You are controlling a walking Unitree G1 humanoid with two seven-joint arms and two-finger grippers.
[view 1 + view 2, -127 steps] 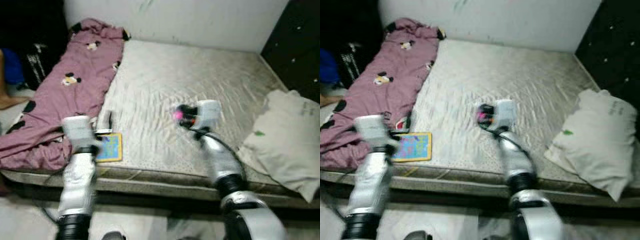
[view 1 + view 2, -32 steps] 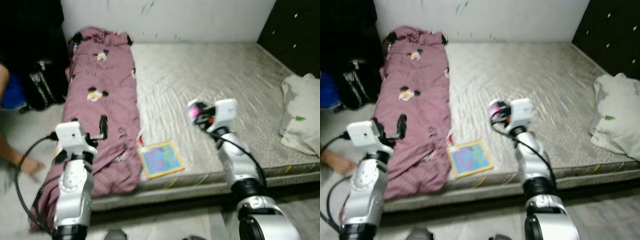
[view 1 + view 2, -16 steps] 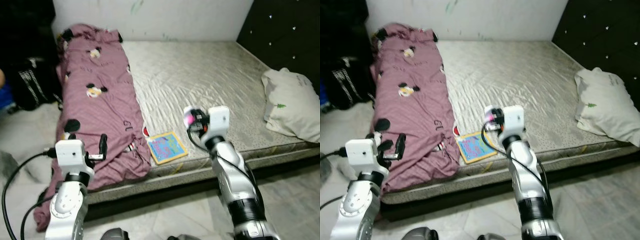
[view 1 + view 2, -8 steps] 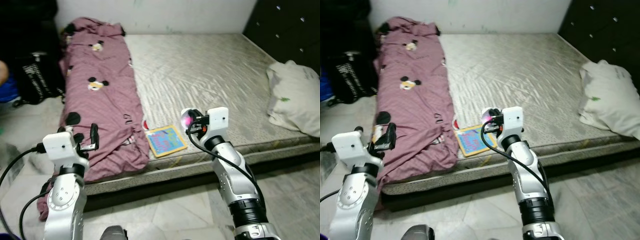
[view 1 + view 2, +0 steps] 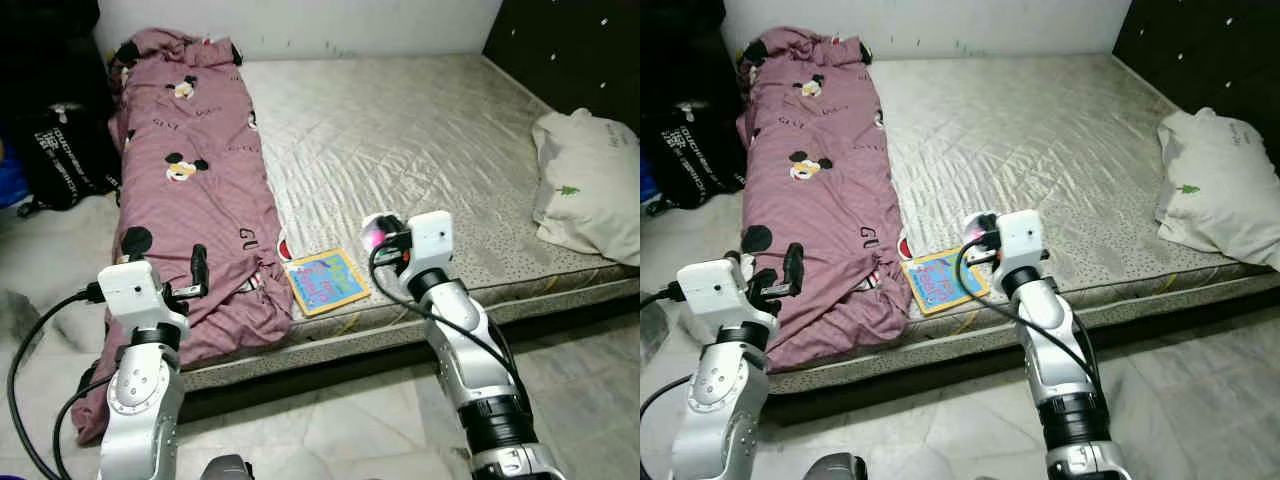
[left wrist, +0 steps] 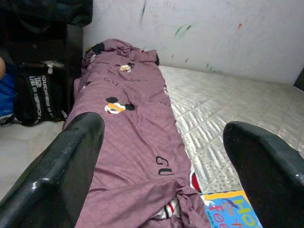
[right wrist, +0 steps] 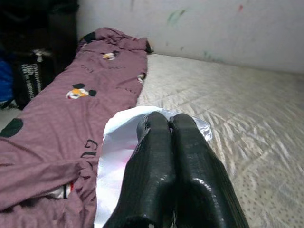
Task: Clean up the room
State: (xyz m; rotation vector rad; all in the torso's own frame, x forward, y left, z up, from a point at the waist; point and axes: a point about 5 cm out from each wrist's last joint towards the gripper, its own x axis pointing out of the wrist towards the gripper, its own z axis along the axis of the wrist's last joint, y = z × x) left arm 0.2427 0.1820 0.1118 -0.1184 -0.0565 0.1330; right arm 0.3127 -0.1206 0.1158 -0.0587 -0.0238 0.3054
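Observation:
A mauve blanket (image 5: pixel 190 170) with mouse prints lies along the mattress's left side and hangs over its front edge. Next to it, a colourful picture book (image 5: pixel 326 281) rests near the front edge of the grey mattress (image 5: pixel 400 130). My right gripper (image 5: pixel 378 239) hovers just right of the book, shut on a shiny pink and white wrapper (image 7: pixel 117 142); its fingers (image 7: pixel 164 156) are pressed together. My left gripper (image 5: pixel 197 272) is held out open before the hanging blanket, with nothing between its fingers (image 6: pixel 61 171).
A white pillow (image 5: pixel 588 185) lies at the mattress's right end, against a dark panelled wall (image 5: pixel 580 45). A black bag (image 5: pixel 58 150) stands on the floor at the left. Pale tiled floor (image 5: pixel 340 420) runs along the bed's front edge. A black cable (image 5: pixel 30 350) loops from my left arm.
The whole view has shifted as I stepped back and turned, so more floor shows. Both arms have moved too. The right gripper still holds the wrapper; the left stays open.

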